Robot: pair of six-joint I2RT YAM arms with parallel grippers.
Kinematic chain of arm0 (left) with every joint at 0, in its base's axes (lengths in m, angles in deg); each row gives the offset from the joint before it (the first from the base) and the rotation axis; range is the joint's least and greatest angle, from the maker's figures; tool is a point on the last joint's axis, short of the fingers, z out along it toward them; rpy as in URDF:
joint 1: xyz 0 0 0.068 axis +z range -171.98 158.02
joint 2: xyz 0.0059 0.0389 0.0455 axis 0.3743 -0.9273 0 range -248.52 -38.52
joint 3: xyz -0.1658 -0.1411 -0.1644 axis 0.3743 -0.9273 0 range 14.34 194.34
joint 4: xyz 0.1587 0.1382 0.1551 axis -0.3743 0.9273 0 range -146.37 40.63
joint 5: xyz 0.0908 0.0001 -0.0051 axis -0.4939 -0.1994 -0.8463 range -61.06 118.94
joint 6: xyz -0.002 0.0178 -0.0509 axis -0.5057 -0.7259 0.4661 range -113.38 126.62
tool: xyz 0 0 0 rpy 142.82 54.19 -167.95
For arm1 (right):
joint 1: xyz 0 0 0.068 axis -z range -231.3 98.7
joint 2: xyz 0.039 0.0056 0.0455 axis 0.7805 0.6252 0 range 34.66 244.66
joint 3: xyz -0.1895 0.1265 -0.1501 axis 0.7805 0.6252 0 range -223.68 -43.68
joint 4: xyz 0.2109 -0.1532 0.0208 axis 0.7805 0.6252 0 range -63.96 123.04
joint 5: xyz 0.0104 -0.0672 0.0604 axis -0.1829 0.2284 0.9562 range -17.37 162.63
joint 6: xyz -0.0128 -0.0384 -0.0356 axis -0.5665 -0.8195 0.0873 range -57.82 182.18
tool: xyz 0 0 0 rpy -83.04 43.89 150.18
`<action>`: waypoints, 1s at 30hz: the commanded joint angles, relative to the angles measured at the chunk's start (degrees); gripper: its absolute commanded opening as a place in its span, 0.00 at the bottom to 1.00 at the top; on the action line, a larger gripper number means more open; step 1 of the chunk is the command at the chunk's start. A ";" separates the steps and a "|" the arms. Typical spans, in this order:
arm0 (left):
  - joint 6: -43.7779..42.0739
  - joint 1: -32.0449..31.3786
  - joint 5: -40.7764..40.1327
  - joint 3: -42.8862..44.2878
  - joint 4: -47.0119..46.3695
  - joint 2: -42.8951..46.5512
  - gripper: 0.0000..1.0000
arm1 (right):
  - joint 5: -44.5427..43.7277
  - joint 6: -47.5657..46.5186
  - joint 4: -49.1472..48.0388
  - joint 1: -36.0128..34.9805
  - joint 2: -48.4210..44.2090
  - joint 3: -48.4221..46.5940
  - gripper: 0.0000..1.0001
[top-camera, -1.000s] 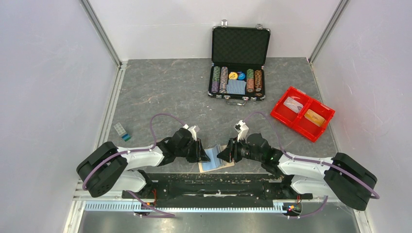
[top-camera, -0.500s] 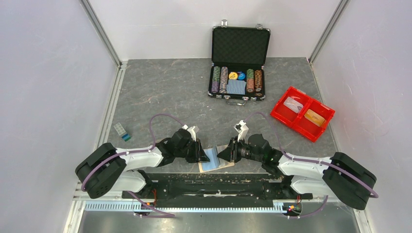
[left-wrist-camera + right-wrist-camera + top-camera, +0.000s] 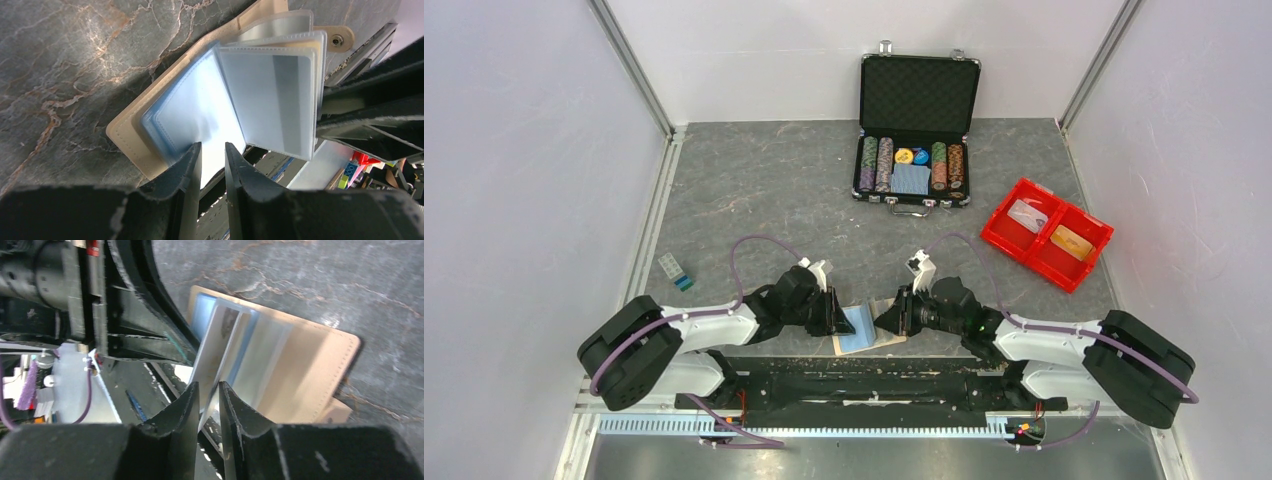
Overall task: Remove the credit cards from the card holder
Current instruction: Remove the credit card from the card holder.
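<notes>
The tan card holder (image 3: 871, 338) lies open at the table's near edge, between both grippers. Its pale blue clear sleeves fan up in the left wrist view (image 3: 200, 110). My left gripper (image 3: 838, 317) is nearly closed on the lower edge of a left sleeve (image 3: 213, 146). My right gripper (image 3: 887, 317) is slightly open at one raised sleeve leaf (image 3: 209, 385) beside the tan cover (image 3: 310, 370). No card shows in the visible sleeves. A pale card with a blue-teal end (image 3: 676, 272) lies on the table at the left. An orange-yellow card (image 3: 1072, 242) lies in the red tray (image 3: 1024, 255).
An open black chip case (image 3: 916, 100) with chips and a blue deck stands at the back. The red tray's left compartment holds a pale item (image 3: 1027, 214). The arms' black base rail runs just below the card holder.
Almost nothing; the right arm has shifted very slightly, and both grippers stay at the card holder.
</notes>
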 commanded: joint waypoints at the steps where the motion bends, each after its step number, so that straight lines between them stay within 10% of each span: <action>1: -0.74 -0.19 -1.74 -0.98 0.88 1.17 0.31 | -4.97 -2.60 6.45 -0.89 0.02 -2.94 0.28; 10: -0.43 -0.19 -1.46 -0.59 1.12 1.99 0.32 | -10.85 -5.46 14.87 -3.30 1.27 -7.74 0.61; 30: 0.59 -0.11 -11.38 2.88 18.42 20.62 0.43 | -21.15 -9.06 30.21 -7.45 3.46 -17.20 0.78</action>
